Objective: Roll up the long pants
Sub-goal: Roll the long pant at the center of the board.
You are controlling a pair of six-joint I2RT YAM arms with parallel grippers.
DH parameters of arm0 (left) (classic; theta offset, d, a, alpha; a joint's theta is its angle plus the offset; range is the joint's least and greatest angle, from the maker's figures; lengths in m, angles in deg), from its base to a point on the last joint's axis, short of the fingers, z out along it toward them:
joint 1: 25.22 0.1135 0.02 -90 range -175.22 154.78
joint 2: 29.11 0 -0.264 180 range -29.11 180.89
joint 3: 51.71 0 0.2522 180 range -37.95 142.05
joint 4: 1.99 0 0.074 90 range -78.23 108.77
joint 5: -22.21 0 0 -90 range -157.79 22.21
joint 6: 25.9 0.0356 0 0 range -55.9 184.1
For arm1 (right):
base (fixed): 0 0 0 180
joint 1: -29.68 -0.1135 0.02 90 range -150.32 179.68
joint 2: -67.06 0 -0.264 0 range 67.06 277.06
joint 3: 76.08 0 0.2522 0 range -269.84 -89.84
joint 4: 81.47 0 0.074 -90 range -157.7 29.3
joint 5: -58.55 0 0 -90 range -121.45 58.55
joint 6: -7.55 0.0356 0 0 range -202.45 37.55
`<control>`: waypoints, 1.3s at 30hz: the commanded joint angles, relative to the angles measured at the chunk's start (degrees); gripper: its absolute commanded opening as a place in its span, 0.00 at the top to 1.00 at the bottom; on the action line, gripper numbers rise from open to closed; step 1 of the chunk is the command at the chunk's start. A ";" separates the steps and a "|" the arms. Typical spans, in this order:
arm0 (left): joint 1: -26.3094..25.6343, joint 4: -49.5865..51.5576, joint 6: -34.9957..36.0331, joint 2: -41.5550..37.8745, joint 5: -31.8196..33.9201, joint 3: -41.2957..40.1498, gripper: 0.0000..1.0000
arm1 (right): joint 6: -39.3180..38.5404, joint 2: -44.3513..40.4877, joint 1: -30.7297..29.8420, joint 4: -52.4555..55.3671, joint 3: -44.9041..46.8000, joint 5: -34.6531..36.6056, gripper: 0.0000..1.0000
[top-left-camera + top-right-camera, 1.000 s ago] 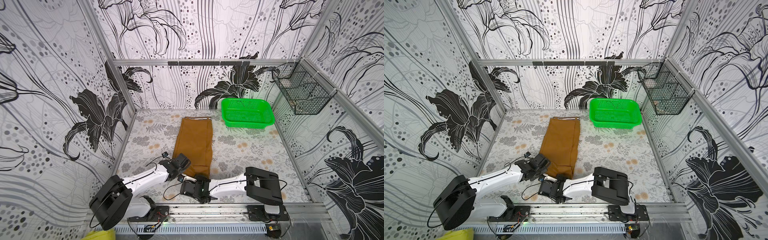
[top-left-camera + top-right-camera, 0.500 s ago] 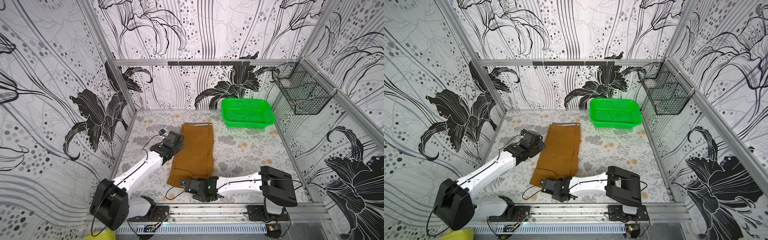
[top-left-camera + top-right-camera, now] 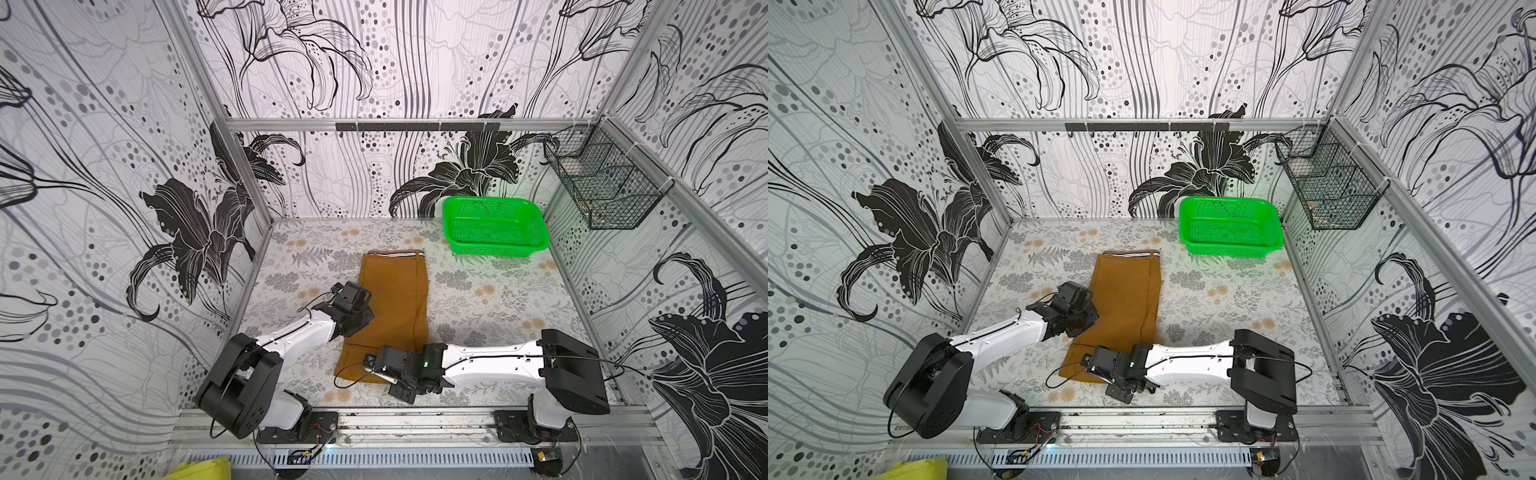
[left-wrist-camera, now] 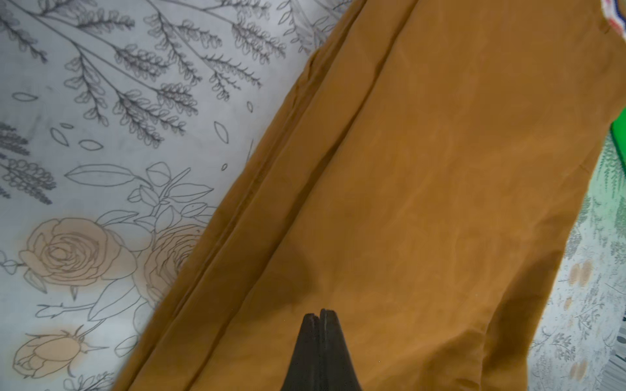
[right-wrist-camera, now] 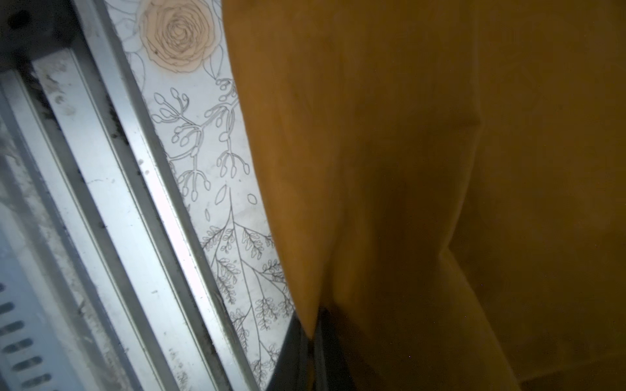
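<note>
The pants [image 3: 395, 307] lie flat on the desk [image 3: 498, 299], folded lengthwise into one strip. The strip runs from the right jaws away to the striped waistband [image 3: 395, 252], which ends short of the green basket [image 3: 496, 248]. The right jaws are closed on cloth: the right wrist view shows a fold at the hem pinched between them and drawn up into a ridge. The left jaws are pressed together and hold nothing. They sit over the strip's side edge, about midway between the right jaws and the waistband; whether their tips touch the cloth cannot be told. The step in hand appears to be pulling the pants toward the front edge of the desk, and no turn is formed yet. The next move calls for the left jaws to open and take the hem beside the right jaws. Both should then turn it over evenly toward the waistband.
</note>
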 commanded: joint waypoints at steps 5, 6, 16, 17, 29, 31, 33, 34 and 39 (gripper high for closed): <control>0.01 0.31 1.48 -0.11 1.59 -3.16 1.00 | -1.07 -5.47 3.99 2.82 -4.30 -14.72 1.00; 0.02 0.77 1.59 -0.26 1.86 -3.37 1.00 | -1.38 -5.30 4.13 3.60 -5.16 -16.22 1.00; 0.02 3.96 5.31 -0.24 5.58 -2.41 1.00 | -0.87 -2.77 4.24 5.68 -7.73 -28.96 1.00; 0.16 4.51 5.55 -0.06 6.43 -2.00 1.00 | -0.61 -2.63 4.21 5.77 -7.56 -28.93 1.00; 1.19 5.52 10.32 1.57 5.13 8.64 1.00 | 3.26 -3.84 4.20 0.17 -1.26 -28.48 1.00; 1.31 4.93 10.19 3.47 4.54 8.51 1.00 | 3.60 -4.45 4.28 -0.66 -0.50 -28.12 1.00; 1.24 2.79 9.44 5.40 3.23 7.07 1.00 | 3.92 -4.92 4.29 -1.39 0.13 -27.65 1.00; 1.23 1.15 9.06 6.51 2.00 5.94 1.00 | 4.07 -4.93 4.43 -1.48 0.22 -27.51 1.00; 0.51 -3.64 6.16 10.84 -1.64 1.56 1.00 | 4.87 -4.57 5.49 -3.17 0.76 -27.61 1.00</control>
